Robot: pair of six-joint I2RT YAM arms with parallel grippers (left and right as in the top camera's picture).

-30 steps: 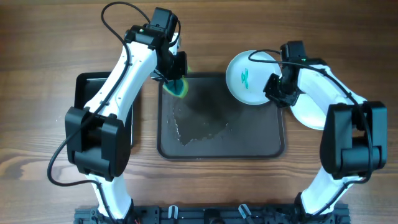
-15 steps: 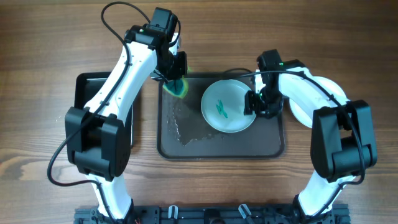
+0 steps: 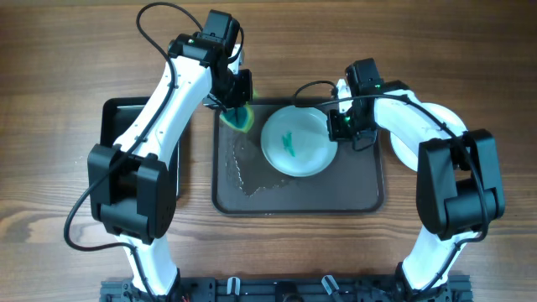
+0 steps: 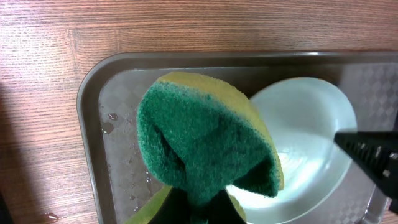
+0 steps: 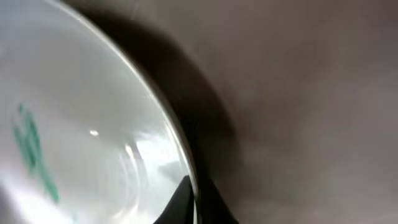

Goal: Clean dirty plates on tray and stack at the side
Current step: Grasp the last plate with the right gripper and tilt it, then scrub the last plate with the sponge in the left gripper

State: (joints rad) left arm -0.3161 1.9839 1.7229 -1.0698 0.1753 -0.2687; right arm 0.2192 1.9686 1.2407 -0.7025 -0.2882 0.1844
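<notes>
A white plate [image 3: 294, 142] with a teal smear in its middle is over the large dark tray [image 3: 352, 197]. My right gripper [image 3: 339, 127] is shut on its right rim, and the right wrist view shows the fingers [image 5: 194, 208] pinching the plate's edge [image 5: 93, 124]. My left gripper [image 3: 236, 107] is shut on a green and yellow sponge [image 3: 241, 118] at the tray's far left corner. In the left wrist view the sponge [image 4: 205, 143] hangs in front of the plate [image 4: 311, 124]. Another white plate [image 3: 424, 155] lies on the table right of the tray, mostly under my right arm.
A smaller glossy black tray [image 3: 113, 117] lies to the left, partly under my left arm. Water drops wet the dark tray's left half [image 3: 252, 172]. Bare wooden table [image 3: 50, 168] surrounds both trays.
My right gripper has carried the smeared plate from over the tray's far edge, near its right corner, leftward to over the tray's middle. The left gripper and sponge have not moved.
</notes>
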